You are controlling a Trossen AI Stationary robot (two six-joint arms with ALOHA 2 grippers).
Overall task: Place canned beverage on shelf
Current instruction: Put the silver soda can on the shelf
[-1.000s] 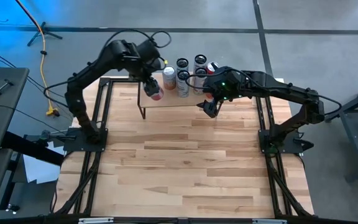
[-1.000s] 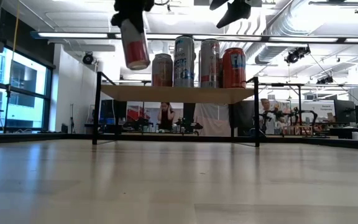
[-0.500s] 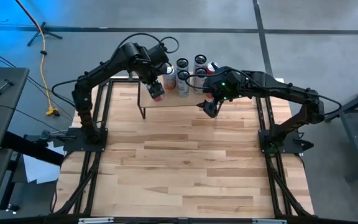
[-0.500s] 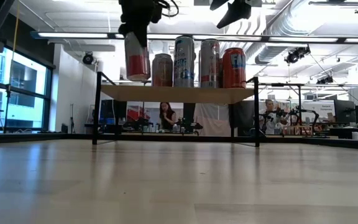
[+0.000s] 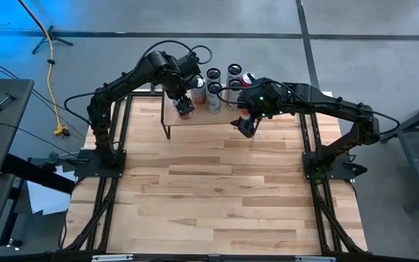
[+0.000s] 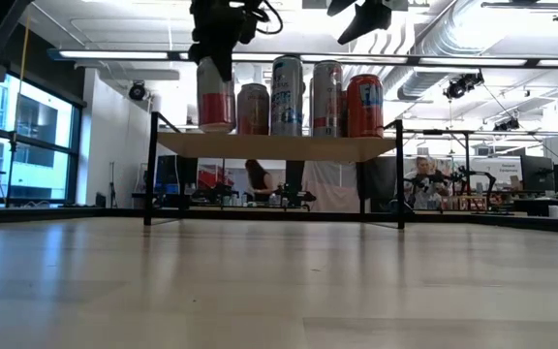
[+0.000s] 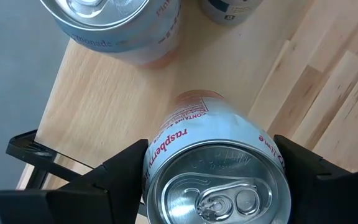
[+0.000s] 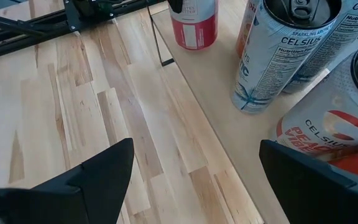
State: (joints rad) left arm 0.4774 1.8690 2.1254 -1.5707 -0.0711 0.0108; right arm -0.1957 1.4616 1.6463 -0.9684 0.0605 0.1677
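Wood planking covers the table [image 5: 217, 189] we work over, with the shelf [image 6: 279, 146] at its far edge. On that shelf we see several standing cans [image 6: 308, 97], and at its left end our left gripper [image 5: 183, 102] is clamped on the raspberry can [image 6: 216, 95], upright, its base at the plank. Our right gripper [image 5: 244, 125] hangs near the shelf's right end, fingers spread, holding nothing

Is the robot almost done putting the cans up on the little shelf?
Nearly. Several drink cans already stand in two rows on the light wood shelf with black wire legs. The left gripper holds another, the silver and red can, upright at the shelf's end with its base about level with the plank. Left to do: let go and lift away. The right gripper, open and empty, waits by the shelf's other end.
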